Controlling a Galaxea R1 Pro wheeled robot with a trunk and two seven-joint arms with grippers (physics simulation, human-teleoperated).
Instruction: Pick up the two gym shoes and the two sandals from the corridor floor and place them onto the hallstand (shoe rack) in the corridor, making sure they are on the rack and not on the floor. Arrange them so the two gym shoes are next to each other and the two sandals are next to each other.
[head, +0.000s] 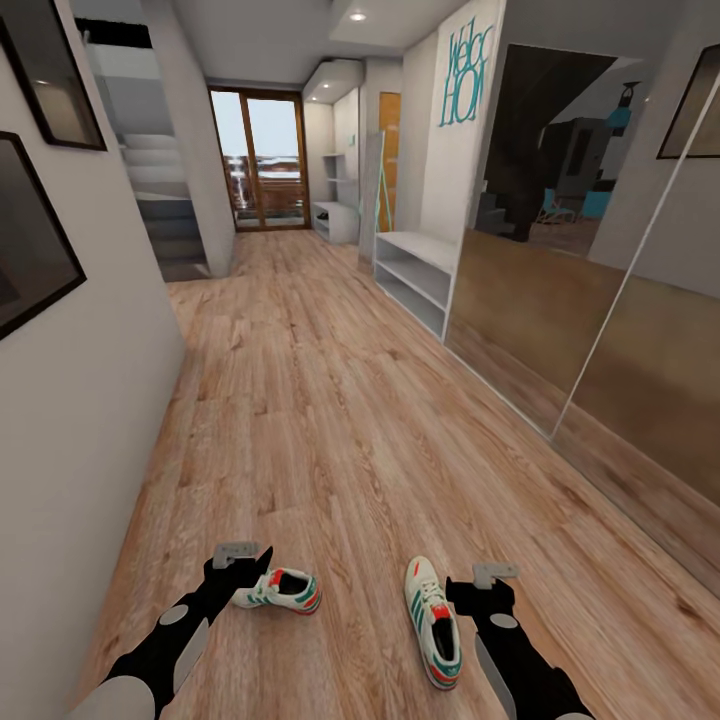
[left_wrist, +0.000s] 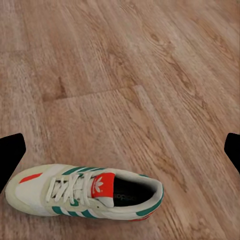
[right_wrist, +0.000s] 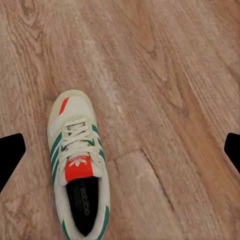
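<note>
Two cream-white gym shoes with green stripes and red tongue labels lie apart on the wood corridor floor (head: 330, 420). One gym shoe (head: 280, 590) (left_wrist: 85, 192) lies sideways just beside my left gripper (head: 240, 565) (left_wrist: 120, 150), which hangs open above the floor. The other gym shoe (head: 432, 620) (right_wrist: 77, 160) points up the corridor, just left of my open right gripper (head: 480, 592) (right_wrist: 120, 150). Neither gripper touches a shoe. The pale hallstand (head: 415, 270) stands far ahead against the right wall. The sandals are out of view.
A mirrored sliding wardrobe (head: 600, 330) lines the right wall. A white wall (head: 80, 400) with dark frames runs close on the left. Stairs (head: 165, 220) and a glass door (head: 262, 160) close the far end, with a second pale shelf unit (head: 335, 220) beside it.
</note>
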